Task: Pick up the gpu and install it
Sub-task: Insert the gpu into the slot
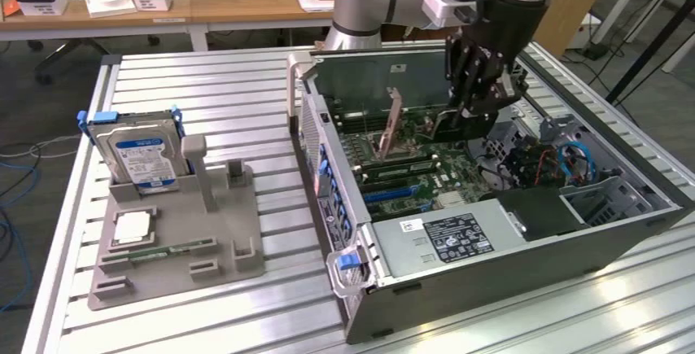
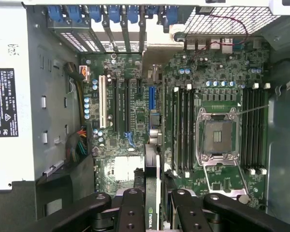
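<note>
GPU, exterior view: the gpu (image 1: 443, 126) hangs from the gripper (image 1: 469, 108) inside the open computer case (image 1: 608, 244), just above the motherboard (image 1: 418, 171).
Gripper, exterior view: fingers pinched onto the card's upper edge; one arm, one gripper.
Relation, exterior view: card directly beneath the tool, standing on edge, its lower edge toward the board and not yet seated as far as I can judge.
Other parts, exterior view: one hard drive (image 1: 139, 155) upright in the grey holder (image 1: 174, 240) on the table (image 1: 239, 93), well apart from the case at the exterior view's left; one memory stick (image 1: 163, 251) lying flat in that holder.

GPU, wrist view: the card (image 2: 153, 193) seen edge-on between the fingers (image 2: 131, 212), a thin strip with a green logo.
Long axis, wrist view: it runs parallel to the blue slot (image 2: 152, 98) and roughly in line with it; the white slot (image 2: 103, 100) sits off to one side.
Count, wrist view: one CPU socket (image 2: 217, 137), empty; memory slots in banks on both sides of it.
</note>
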Robot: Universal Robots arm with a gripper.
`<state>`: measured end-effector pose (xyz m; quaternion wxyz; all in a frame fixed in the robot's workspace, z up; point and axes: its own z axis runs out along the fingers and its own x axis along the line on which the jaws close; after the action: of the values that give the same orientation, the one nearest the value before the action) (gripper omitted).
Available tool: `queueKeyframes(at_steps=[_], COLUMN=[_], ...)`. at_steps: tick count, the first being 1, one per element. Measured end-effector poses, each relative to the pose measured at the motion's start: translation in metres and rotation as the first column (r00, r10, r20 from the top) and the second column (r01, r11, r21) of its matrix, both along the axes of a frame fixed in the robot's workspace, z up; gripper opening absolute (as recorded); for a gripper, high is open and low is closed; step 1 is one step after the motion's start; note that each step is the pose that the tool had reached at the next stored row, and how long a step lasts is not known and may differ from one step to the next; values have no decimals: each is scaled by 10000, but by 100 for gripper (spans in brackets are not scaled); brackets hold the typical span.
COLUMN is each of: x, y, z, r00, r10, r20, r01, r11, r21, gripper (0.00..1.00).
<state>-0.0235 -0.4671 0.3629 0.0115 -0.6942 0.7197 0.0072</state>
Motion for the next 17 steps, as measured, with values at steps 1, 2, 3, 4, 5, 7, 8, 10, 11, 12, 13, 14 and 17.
queueKeyframes(at_steps=[1, 2, 3, 4, 5, 7, 8, 10, 11, 12, 13, 14, 17], x=[-4, -7, -11, -17, -22, -35, -44, -58, -62, -67, -71, -74, -87], y=[-2, -5, -7, -9, -11, -13, -13, -13, -12, -12, -12, -12, -13], z=[-9, -18, -29, -43, -57, -89, -107, -144, -162, -180, -197, -215, -265], r00=[10000, 10000, 10000, 10000, 10000, 10000, 10000, 10000, 10000, 10000, 10000, 10000, 10000], r10=[0, 2, 3, 3, 3, 4, 4, 4, 4, 3, 3, 4, 4], r20=[0, 1, 0, 0, 0, 0, 0, 0, 0, 1, 0, 0, 0], r01=[0, -2, -3, -3, -3, -4, -4, -4, -4, -3, -3, -4, -4], r11=[10000, 10000, 10000, 10000, 10000, 10000, 10000, 10000, 10000, 10000, 10000, 10000, 10000], r21=[0, 0, 1, -1, 0, 0, -1, 0, 0, 0, 0, 0, 0], gripper=[26, 26, 26, 26, 26, 26, 26, 26, 26, 26, 26, 26, 26])
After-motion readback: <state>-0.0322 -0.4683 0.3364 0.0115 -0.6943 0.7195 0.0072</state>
